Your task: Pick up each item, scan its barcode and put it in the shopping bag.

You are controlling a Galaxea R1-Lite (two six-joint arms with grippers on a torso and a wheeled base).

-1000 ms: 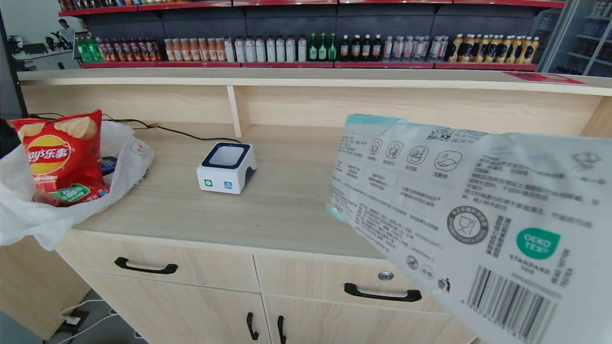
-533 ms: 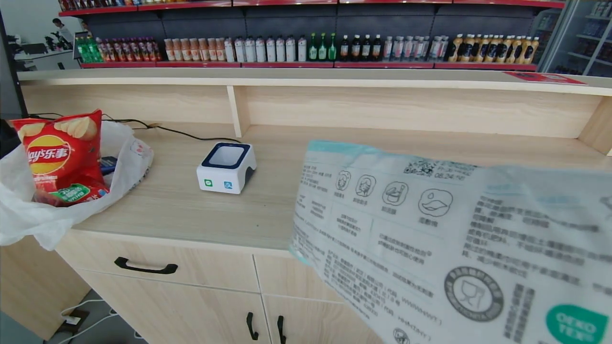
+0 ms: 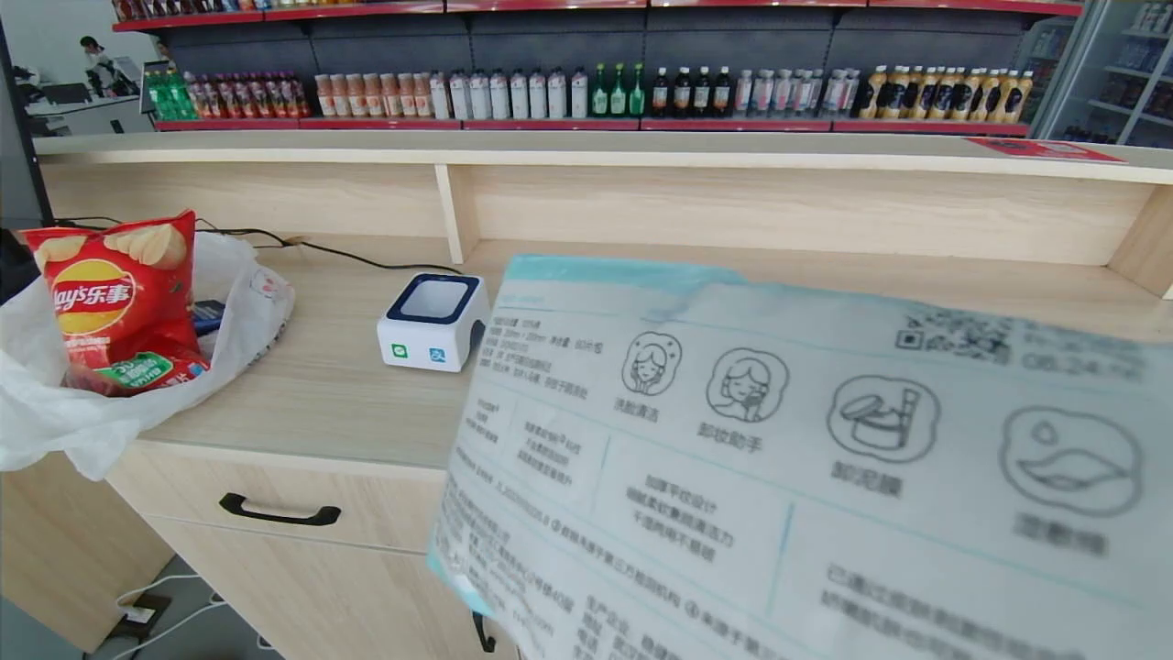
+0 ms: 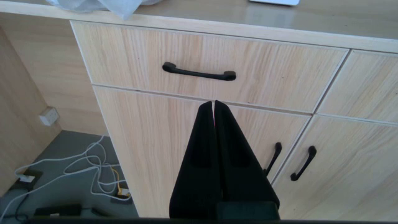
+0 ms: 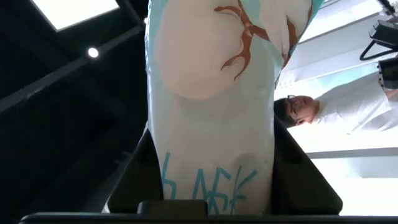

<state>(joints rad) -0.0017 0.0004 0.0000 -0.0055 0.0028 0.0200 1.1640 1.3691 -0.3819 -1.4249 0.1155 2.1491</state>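
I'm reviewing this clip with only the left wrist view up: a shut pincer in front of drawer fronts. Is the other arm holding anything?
Observer: Yes. The right pincer is clamped on a pale blue and white packet.
Operator: Where is the scanner?
Observer: The white scanner stands on the counter, just left of the raised packet in the head view.
Operator: Is anything in the bag?
Observer: A red chip bag stands upright in the white shopping bag at the counter's left end.
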